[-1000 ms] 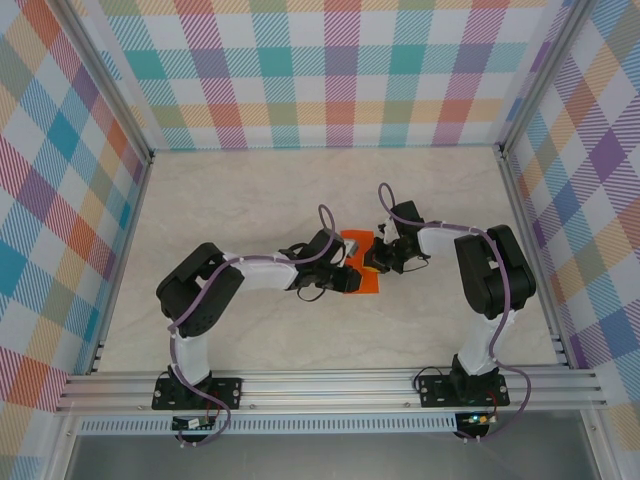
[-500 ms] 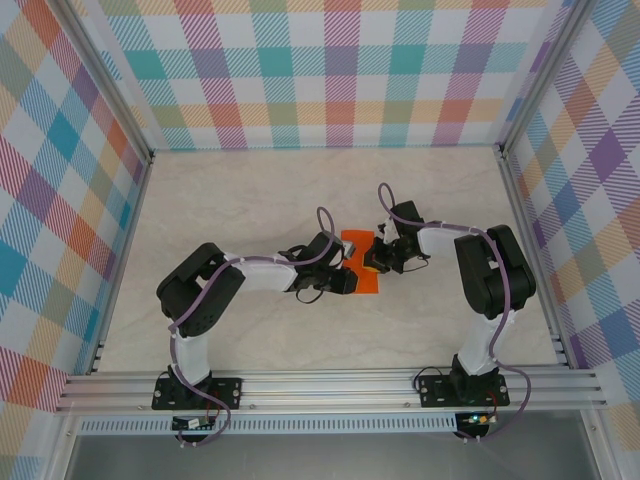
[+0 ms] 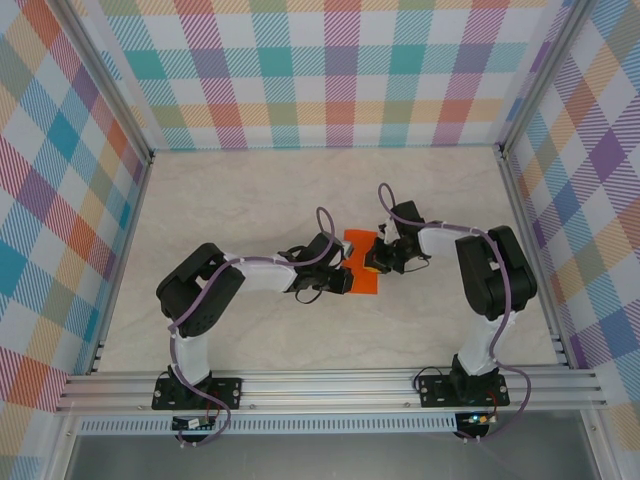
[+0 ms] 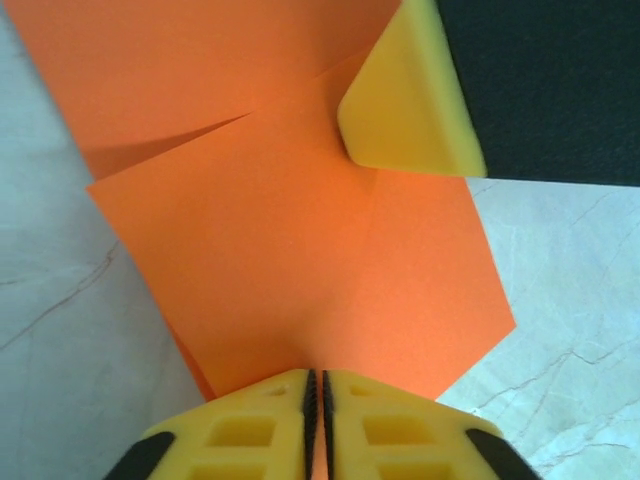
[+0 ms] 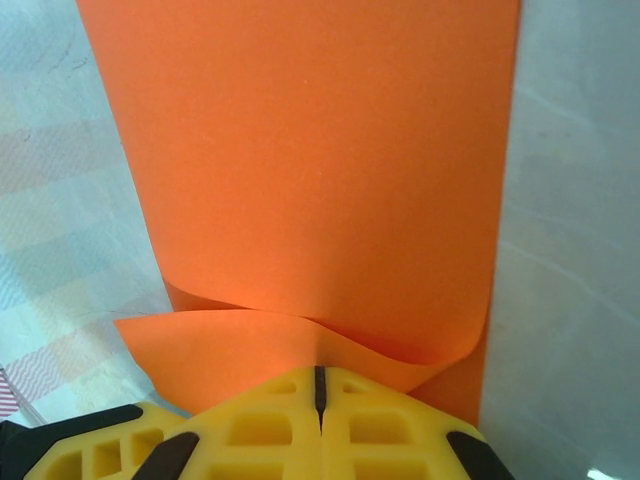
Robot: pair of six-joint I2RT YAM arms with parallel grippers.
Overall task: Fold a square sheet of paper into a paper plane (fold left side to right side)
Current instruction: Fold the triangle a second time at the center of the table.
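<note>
The square sheet of paper [image 3: 361, 262] is bright orange and lies mid-table, partly folded, with a loose flap and a slanted crease [image 4: 300, 230]. My left gripper [image 3: 345, 279] is at its near left edge, jaws closing [image 4: 317, 385] with the orange edge between the pads. My right gripper [image 3: 375, 262] comes in from the right, shut [image 5: 320, 385]. Its tips touch a curled lower layer of the sheet [image 5: 300, 180], and no paper shows in its slot. The right gripper's yellow fingertip [image 4: 405, 100] presses on the paper near the crease.
The pale marbled table [image 3: 250, 200] stretches all around the sheet. Plaid walls with aluminium posts [image 3: 130, 140] close off the back and sides. A metal rail [image 3: 330, 385] carries both arm bases at the near edge.
My left gripper is closing its jaws onto the near edge of the orange sheet. The right gripper has stayed shut and in place.
</note>
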